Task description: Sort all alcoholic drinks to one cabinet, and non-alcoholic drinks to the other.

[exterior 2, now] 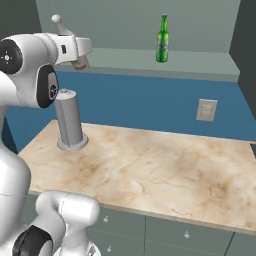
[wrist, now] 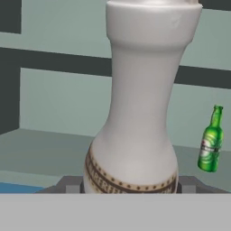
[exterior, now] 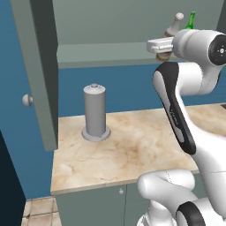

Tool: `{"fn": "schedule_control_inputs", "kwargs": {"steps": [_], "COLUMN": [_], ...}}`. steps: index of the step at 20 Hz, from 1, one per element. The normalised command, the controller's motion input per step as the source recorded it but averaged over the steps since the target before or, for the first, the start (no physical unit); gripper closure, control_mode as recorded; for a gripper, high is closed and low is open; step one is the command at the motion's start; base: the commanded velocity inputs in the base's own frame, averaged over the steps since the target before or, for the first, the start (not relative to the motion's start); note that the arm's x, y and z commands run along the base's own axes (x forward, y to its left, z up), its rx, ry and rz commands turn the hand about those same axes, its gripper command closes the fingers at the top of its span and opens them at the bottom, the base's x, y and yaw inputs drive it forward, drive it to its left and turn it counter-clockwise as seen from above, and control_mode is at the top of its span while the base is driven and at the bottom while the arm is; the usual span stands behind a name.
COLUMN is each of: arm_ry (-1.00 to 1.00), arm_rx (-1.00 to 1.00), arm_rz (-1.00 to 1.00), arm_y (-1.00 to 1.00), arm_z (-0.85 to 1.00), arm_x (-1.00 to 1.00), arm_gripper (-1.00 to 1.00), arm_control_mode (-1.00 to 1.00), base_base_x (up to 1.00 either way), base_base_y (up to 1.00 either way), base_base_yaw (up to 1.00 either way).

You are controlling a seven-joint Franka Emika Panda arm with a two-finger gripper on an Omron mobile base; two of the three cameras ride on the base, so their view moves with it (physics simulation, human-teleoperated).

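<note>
In the left base view, the arm is seen raised to an open cabinet, whose door stands swung out at the left with a round knob on it. The gripper is held at the front edge of the cabinet floor, and a pale bottle is seen tilted just above the hand, its capped neck leaning up and to the right. A green bottle is partly shown behind it, further right inside the cabinet. On the marble counter below, a grey cylinder is stood on its round base.

In the right base view, the pale bottle is seen at the hand, its neck slanted up to the left above the white wrist and its brown-banded base showing under it. The green bottle is stood upright on the cabinet floor, well apart to the right. The cylinder is placed on the counter under the hand; a wall socket is set in the blue wall.

In the hand view, the pale bottle is seen close up, its banded base clamped between the finger tips, so the pincer is closed on it. The green bottle is stood to the right, behind.
</note>
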Motion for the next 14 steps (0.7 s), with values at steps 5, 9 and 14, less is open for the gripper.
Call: {"fn": "schedule_control_inputs", "kwargs": {"steps": [5, 9, 14], "arm_ry": [0.0, 0.0, 0.0], "arm_rx": [0.0, 0.0, 0.0], "arm_rz": [0.0, 0.0, 0.0], "arm_y": [0.0, 0.0, 0.0], "arm_z": [0.0, 0.0, 0.0], "arm_x": [0.27, 0.27, 0.27], "arm_gripper": [1.0, 1.0, 1.0], "arm_control_mode": [-1.0, -1.0, -1.0], "base_base_x": [0.0, 0.0, 0.0], "base_base_y": [0.0, 0.0, 0.0], "base_base_yaw": [0.0, 0.0, 0.0]}}
